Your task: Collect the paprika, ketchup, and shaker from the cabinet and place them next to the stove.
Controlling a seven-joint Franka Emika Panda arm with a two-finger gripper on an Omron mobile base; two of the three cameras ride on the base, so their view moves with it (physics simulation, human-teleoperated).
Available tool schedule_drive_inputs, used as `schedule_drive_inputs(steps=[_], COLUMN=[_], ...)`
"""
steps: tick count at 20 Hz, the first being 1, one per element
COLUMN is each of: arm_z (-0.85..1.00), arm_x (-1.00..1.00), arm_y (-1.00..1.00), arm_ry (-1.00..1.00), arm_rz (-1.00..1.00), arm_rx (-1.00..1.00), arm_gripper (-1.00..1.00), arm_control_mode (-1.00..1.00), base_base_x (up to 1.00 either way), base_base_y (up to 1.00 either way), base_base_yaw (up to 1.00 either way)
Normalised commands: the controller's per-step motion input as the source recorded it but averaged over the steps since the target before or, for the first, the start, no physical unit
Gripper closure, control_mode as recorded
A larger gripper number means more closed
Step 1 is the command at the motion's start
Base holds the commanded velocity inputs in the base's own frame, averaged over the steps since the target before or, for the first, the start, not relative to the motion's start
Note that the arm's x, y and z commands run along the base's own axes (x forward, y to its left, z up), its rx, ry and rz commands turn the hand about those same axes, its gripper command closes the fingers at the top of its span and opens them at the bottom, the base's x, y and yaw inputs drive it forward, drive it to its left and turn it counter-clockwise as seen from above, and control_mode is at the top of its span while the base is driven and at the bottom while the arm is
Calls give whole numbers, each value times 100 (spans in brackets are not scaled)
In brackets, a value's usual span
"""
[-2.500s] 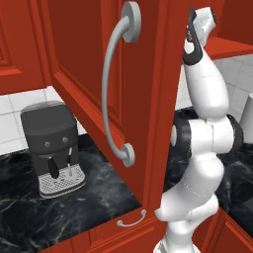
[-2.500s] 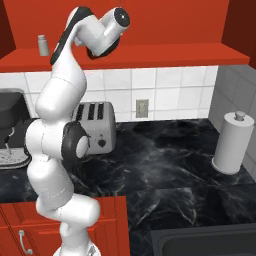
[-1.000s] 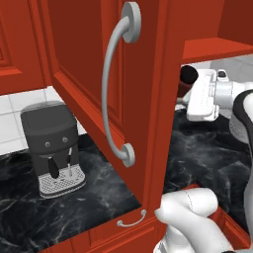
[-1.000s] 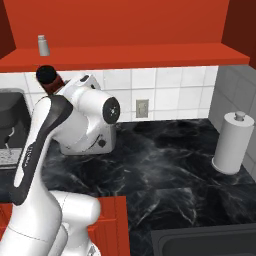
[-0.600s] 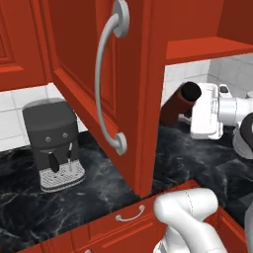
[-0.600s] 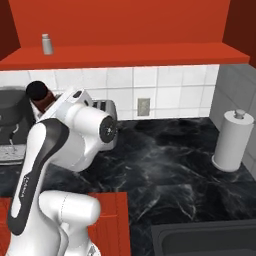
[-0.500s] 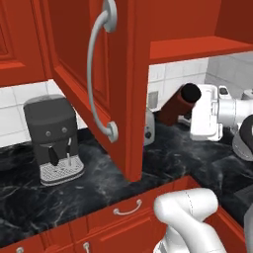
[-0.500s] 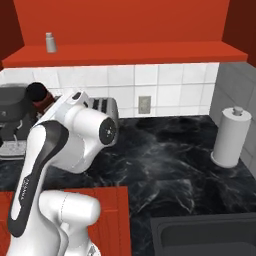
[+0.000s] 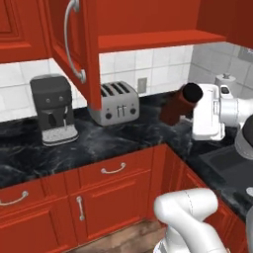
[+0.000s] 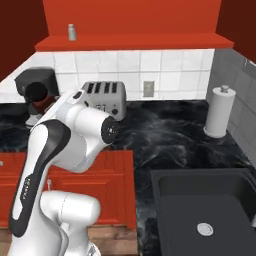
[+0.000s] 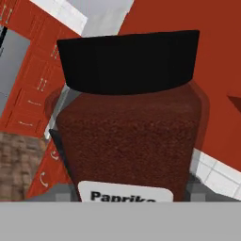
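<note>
The paprika (image 11: 127,132), a squat dark-red jar with a black lid, sits between my fingers, and my gripper (image 11: 126,186) is shut on it. In the left base view the paprika (image 9: 177,105) hangs in the air above the counter's corner, lid tipped sideways, with my gripper (image 9: 185,109) behind it. From the right base view the paprika (image 10: 38,98) is at the far left. The shaker (image 10: 72,32), a small grey cylinder, stands on the shelf of the red cabinet (image 10: 135,42). Its door (image 9: 74,47) hangs open. The ketchup and the stove are out of view.
A black coffee machine (image 9: 53,109) and a silver toaster (image 9: 116,102) stand on the dark marble counter (image 9: 123,136). A paper towel roll (image 10: 219,112) stands in the right corner, with a dark sink (image 10: 200,205) in front of it. Red drawers run below.
The arm came down from the cabinet shelf with the paprika in its grip. The base has driven back, so both base views have shifted and take in more counter.
</note>
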Motion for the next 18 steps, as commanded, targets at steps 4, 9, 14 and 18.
schedule_drive_inputs(steps=[4, 9, 14, 18], arm_z=[0, 0, 0, 0], arm_x=[0, 0, 0, 0], arm_y=[0, 0, 0, 0], arm_ry=[0, 0, 0, 0], arm_rz=[0, 0, 0, 0], arm_rx=[0, 0, 0, 0], arm_gripper=[100, 100, 100, 100], arm_control_mode=[100, 100, 100, 100], base_base_x=[-73, -51, -45, -40], base_base_y=[51, 75, 83, 83], base_base_yaw=[15, 27, 38, 42])
